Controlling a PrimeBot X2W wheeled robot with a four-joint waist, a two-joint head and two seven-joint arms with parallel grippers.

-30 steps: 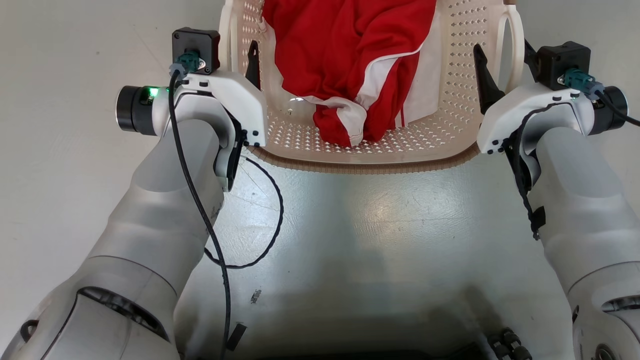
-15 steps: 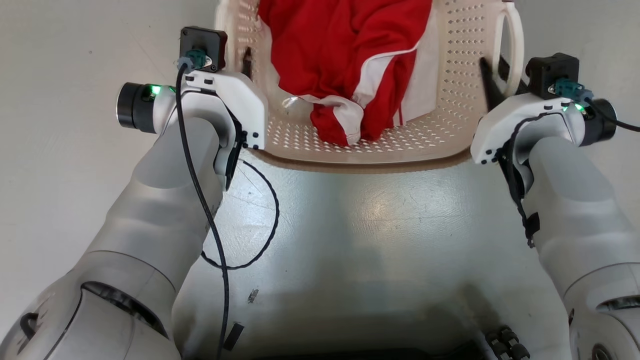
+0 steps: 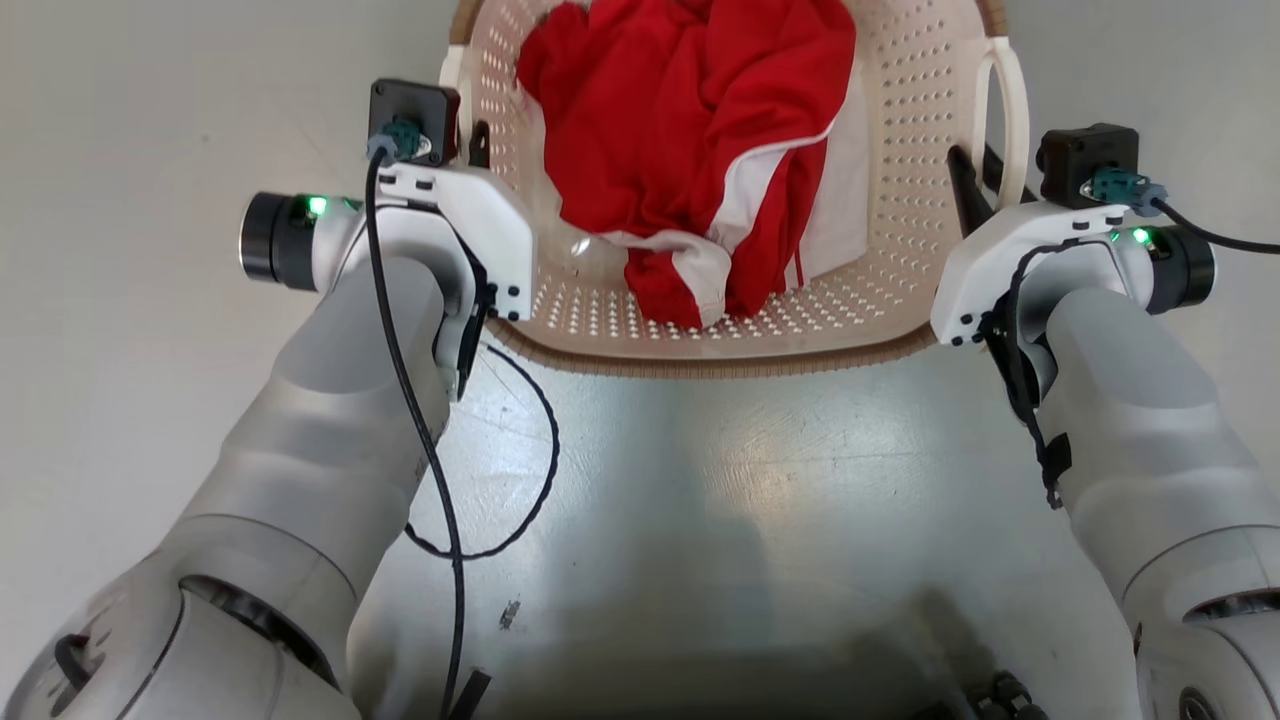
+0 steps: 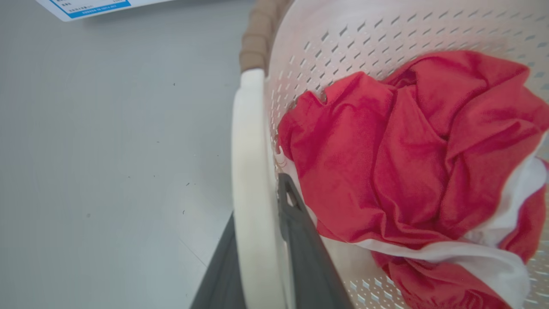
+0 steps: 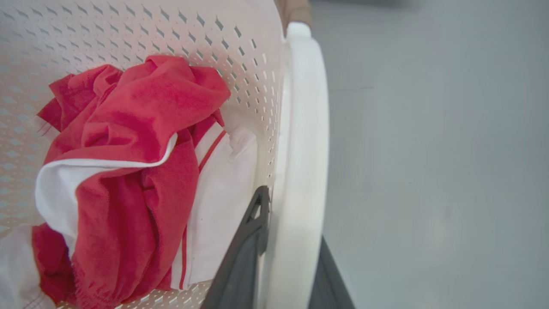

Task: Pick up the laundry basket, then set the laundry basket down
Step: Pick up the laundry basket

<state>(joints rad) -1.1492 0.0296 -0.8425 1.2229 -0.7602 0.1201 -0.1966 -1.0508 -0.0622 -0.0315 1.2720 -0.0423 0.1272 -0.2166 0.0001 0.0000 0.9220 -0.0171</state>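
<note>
Clamping the laundry basket (image 3: pixel 720 352), left tool (image 4: pixel 257 201) and right tool (image 5: pixel 291 214); glossy grey floor (image 3: pixel 700 500) beneath.

One laundry basket (image 3: pixel 900 200), one red garment (image 3: pixel 680 120)

The floor (image 3: pixel 780 470) is smooth, pale grey and glossy, with a soft bright patch in the middle and a dark shadow along its near edge. 1 small dark scuff mark (image 3: pixel 510 615) lies near-left. Far off on the left lies a white sheet with a blue band (image 4: pixel 85 6). Whether the laundry basket (image 3: pixel 900 200) rests on the floor cannot be told.
</note>
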